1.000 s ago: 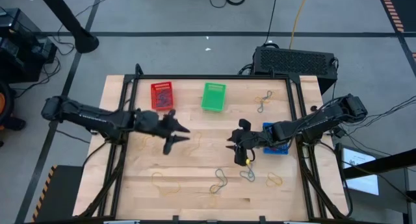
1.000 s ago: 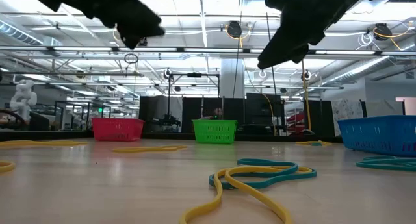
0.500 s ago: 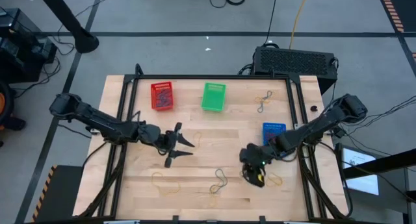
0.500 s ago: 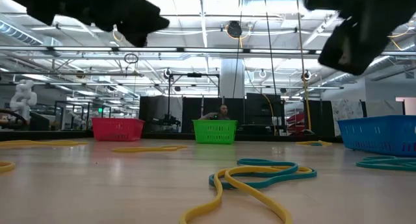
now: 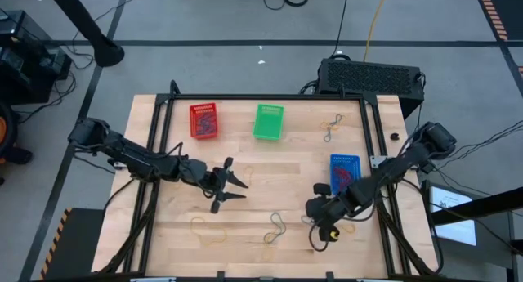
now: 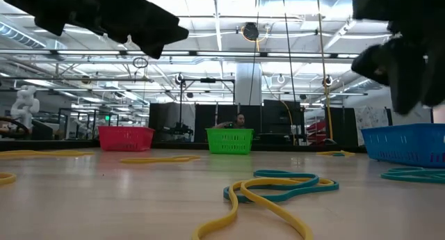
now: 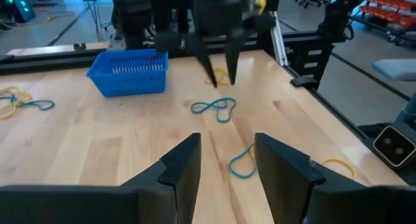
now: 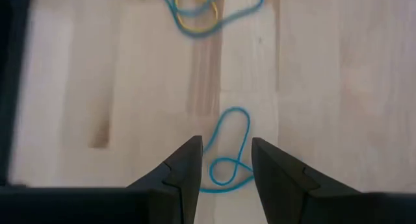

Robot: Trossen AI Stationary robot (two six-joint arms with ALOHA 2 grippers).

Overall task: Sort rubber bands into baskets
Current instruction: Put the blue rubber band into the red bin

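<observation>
blue rubber band (image 8: 229,152) lies on the table between the right gripper's (image 8: 224,162) parted, empty jaws

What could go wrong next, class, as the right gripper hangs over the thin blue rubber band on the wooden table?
1. The right gripper has open fingers above a thin blue rubber band lying flat on the wooden table; it may close on wood and miss.
2. A tangled blue and yellow pair of bands lies nearby; it could be dragged along.
3. The small blue lattice basket stands beside the right arm, which might knock it.
</observation>
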